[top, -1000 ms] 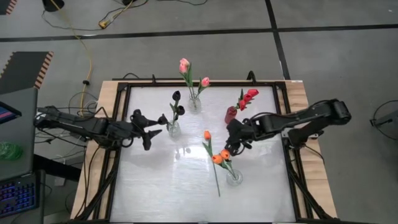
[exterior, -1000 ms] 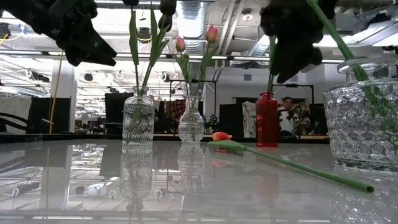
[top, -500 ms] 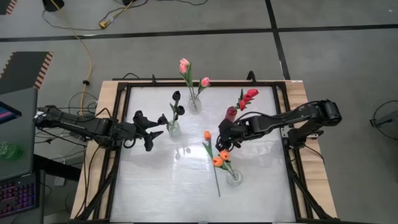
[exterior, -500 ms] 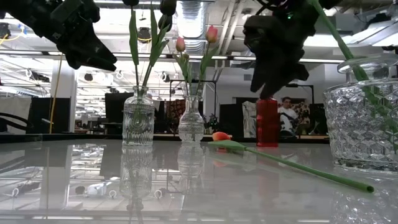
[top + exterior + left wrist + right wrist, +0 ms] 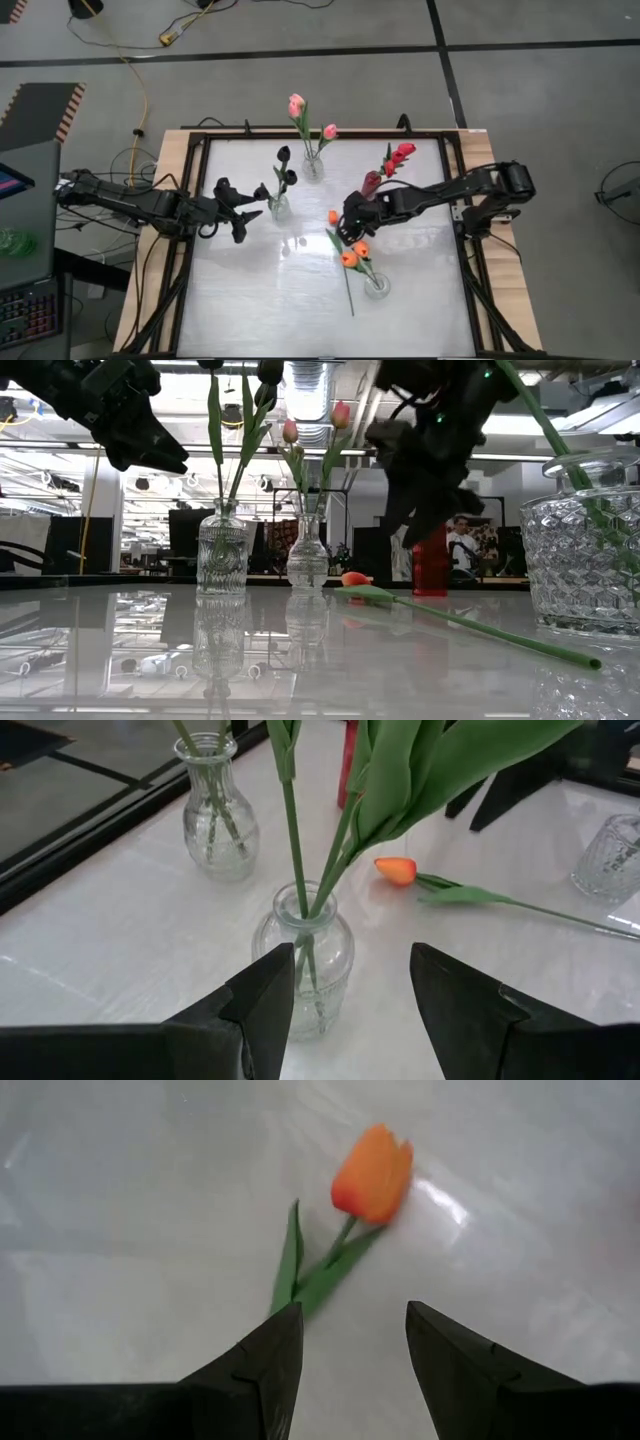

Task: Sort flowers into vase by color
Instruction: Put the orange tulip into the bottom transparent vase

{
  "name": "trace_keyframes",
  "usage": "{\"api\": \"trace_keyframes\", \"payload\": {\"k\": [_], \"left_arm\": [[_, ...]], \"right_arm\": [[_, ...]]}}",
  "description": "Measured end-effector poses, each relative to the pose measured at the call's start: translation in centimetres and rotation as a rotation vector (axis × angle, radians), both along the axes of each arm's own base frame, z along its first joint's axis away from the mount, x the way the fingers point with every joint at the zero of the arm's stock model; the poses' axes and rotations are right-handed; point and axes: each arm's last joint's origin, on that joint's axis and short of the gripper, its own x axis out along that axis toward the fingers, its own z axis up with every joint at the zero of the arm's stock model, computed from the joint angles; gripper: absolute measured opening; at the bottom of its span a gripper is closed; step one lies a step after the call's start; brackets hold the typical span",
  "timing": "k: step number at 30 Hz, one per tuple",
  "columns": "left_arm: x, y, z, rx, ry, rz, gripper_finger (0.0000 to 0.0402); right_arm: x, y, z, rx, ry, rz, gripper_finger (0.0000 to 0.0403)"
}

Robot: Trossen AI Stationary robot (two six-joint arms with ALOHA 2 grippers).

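One orange tulip (image 5: pixel 338 245) lies flat on the table, head (image 5: pixel 372 1172) toward the far side, stem running toward the near edge. My right gripper (image 5: pixel 350 218) hangs open just above and right of that head, touching nothing. Two orange tulips stand in a cut-glass vase (image 5: pixel 376 285). Black tulips stand in a clear vase (image 5: pixel 279 207), pink ones in a clear vase (image 5: pixel 313 165), red ones in a red vase (image 5: pixel 372 183). My left gripper (image 5: pixel 243 212) is open, held in the air left of the black-tulip vase (image 5: pixel 303 958).
A dark metal frame (image 5: pixel 195 200) borders the glossy white tabletop. The four vases stand in the far and right-hand parts. Bare table stretches across the near left (image 5: pixel 260 300). In the low view a person (image 5: pixel 462 545) shows in the room behind.
My right gripper has moved toward the table's left and downward, from beside the red vase to above the lying orange tulip's head. The flowers and vases have stayed where they were.
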Motion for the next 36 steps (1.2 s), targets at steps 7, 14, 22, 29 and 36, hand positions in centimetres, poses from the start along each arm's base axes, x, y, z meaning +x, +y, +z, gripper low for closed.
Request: {"api": "trace_keyframes", "payload": {"k": [7, 14, 22, 29, 36], "left_arm": [[0.0, 0.0, 0.0, 0.0, 0.001, 0.0, 0.0187], [0.0, 0.0, 0.0, 0.0, 0.0, 0.001, 0.0187], [0.0, 0.0, 0.0, 0.0, 0.001, 0.0, 0.0187], [0.0, 0.0, 0.0, 0.0, 0.001, 0.0, 0.0187], [0.0, 0.0, 0.0, 0.0, 0.002, 0.001, 0.0187]], "right_arm": [[1.5, 0.2, -2.6, 0.008, 0.013, 0.007, 0.0205], [2.7, 0.3, -4.3, 0.008, -0.009, 0.007, 0.0205], [3.3, 0.3, -5.6, 0.004, -0.009, 0.005, 0.0205], [3.5, 0.3, -6.5, -0.001, 0.01, 0.003, 0.0205], [3.4, 0.3, -6.6, -0.006, 0.021, 0.001, 0.0172]]}}
